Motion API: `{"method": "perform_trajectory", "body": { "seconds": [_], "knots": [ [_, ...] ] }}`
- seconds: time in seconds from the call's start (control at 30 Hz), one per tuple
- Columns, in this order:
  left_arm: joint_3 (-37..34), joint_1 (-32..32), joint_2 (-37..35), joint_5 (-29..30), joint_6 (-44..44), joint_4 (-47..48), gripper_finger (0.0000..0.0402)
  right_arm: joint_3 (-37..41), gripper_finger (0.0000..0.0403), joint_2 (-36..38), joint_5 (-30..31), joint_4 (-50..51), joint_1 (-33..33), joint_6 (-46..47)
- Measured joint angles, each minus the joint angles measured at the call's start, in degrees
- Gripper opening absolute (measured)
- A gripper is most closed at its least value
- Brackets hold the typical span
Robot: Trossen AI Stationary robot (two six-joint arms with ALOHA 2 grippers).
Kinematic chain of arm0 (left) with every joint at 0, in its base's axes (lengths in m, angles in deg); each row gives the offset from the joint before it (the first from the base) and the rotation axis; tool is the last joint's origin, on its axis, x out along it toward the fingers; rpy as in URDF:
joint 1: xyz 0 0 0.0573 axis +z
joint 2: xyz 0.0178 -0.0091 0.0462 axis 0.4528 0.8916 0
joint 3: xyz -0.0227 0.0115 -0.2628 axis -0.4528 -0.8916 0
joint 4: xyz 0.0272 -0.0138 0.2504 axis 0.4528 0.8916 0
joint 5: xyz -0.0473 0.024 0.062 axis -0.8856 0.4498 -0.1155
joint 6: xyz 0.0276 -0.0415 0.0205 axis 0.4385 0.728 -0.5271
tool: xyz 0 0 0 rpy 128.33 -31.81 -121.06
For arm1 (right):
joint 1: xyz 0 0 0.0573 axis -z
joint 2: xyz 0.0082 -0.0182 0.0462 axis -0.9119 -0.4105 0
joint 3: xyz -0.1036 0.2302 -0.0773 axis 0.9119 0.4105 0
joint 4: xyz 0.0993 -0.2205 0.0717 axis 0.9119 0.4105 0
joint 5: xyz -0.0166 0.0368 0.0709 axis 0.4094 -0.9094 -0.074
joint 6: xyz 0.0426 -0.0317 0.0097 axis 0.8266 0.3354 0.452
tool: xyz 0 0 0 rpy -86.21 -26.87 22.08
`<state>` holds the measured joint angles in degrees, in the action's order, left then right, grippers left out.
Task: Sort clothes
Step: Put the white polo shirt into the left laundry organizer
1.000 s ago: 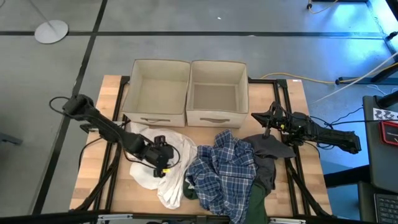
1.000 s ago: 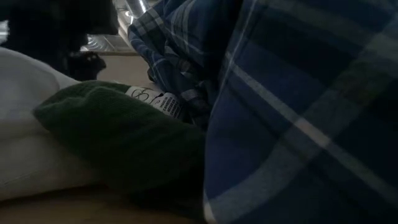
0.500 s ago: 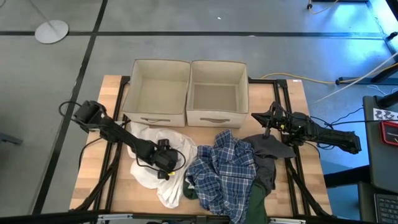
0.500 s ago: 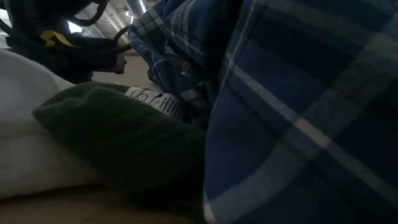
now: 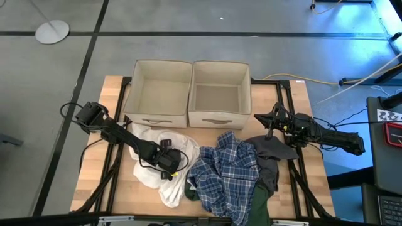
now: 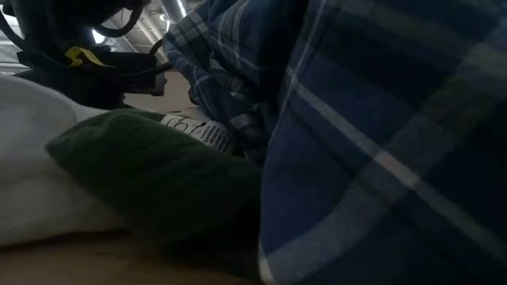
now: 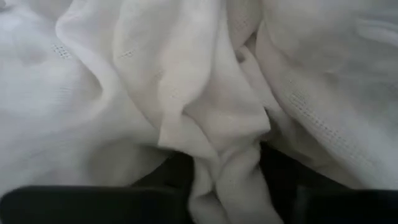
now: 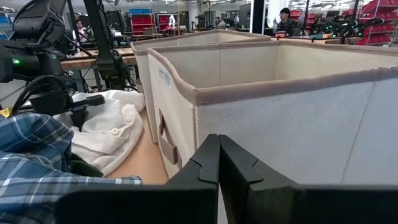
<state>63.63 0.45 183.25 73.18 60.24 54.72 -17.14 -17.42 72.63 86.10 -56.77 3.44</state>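
Left gripper (image 5: 167,168) is down on the white garment (image 5: 164,188), fingers apart with a fold of it between them. White garment lies left of the plaid garment (image 5: 223,169). Right gripper (image 5: 260,118), fingers closed and empty, waits by the boxes (image 5: 190,93), farther off.

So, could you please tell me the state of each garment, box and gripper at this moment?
white garment: crumpled, under left gripper
plaid garment: bunched, on the table
green garment: partly under the plaid
grey garment: crumpled, beside right gripper
left box: empty
right box: empty
left gripper: pressed into white fabric
right gripper: shut, idle
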Motion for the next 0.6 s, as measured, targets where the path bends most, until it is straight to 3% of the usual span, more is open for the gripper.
{"method": "perform_trajectory", "body": {
  "seconds": [0.27,0.6],
  "knots": [
    [0.57,0.01,-1.64,-1.87,-1.68,1.17,0.0032,0.00,0.0005,0.00,0.02,0.01,0.02,-0.02],
    [4.89,-0.12,-6.34,-1.40,-0.39,10.04,0.0029,0.00,0.0005,0.00,-0.04,0.04,0.01,-0.01]
  ]
}}
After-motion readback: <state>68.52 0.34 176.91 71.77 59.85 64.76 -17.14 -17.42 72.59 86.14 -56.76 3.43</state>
